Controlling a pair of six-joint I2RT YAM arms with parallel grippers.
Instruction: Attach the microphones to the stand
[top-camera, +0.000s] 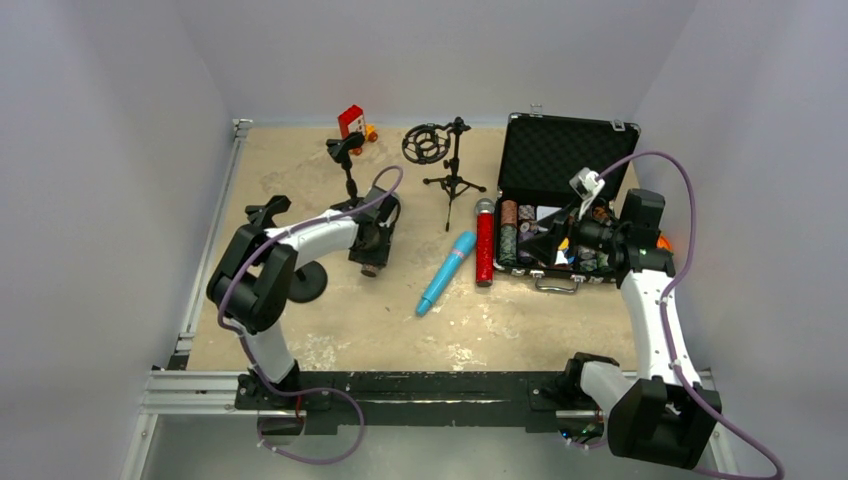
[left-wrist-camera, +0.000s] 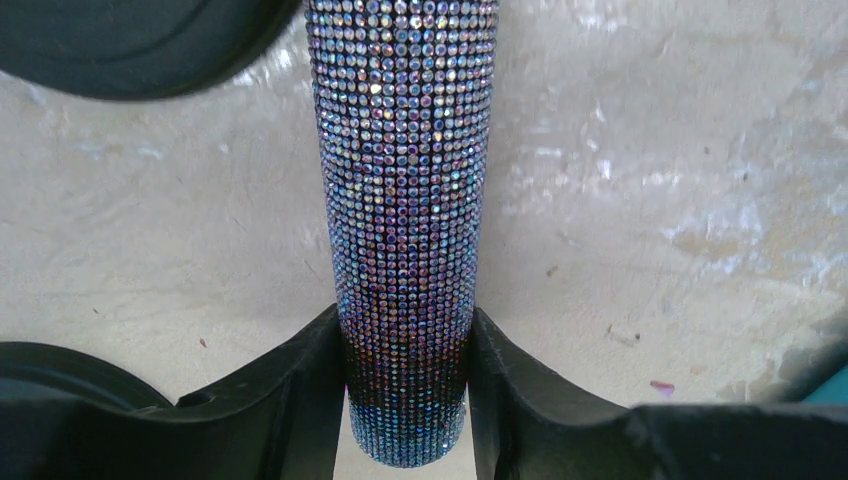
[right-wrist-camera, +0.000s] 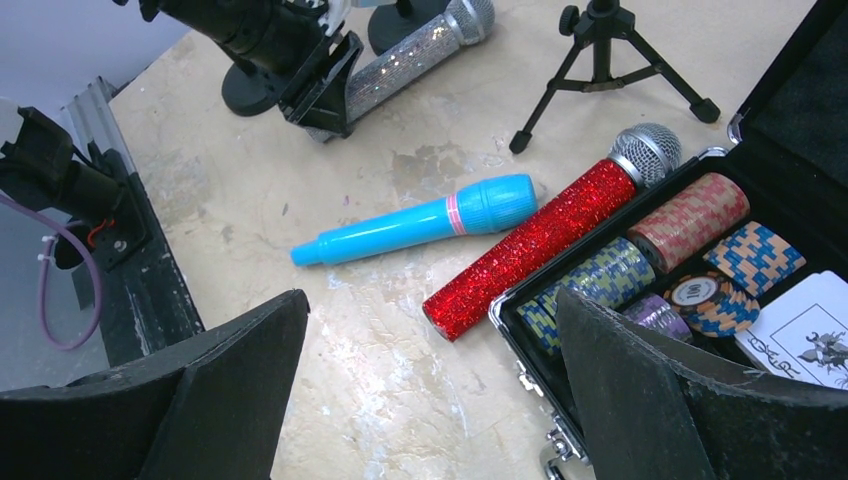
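Top view: left gripper (top-camera: 371, 265) sits low on the table, near the clip stand (top-camera: 346, 160). Left wrist: it pinches the silver-glitter microphone (left-wrist-camera: 405, 200) by its tail end; best lifted slowly and kept level. Right wrist: right gripper (right-wrist-camera: 430, 300) spread wide, empty.

Left arm (top-camera: 300, 238) bent at the elbow, reaching forward and low, wrist pitched down. Left gripper (left-wrist-camera: 408, 395) fingers (left-wrist-camera: 300, 400) pressed on opposite sides of the silver-glitter microphone (left-wrist-camera: 405, 200), near its tail end. Right arm (top-camera: 655, 310) raised, forearm stretched forward, wrist angled forward, left and down. Right gripper (right-wrist-camera: 430, 390) jaws spread wide, holding nothing, hanging in the air.
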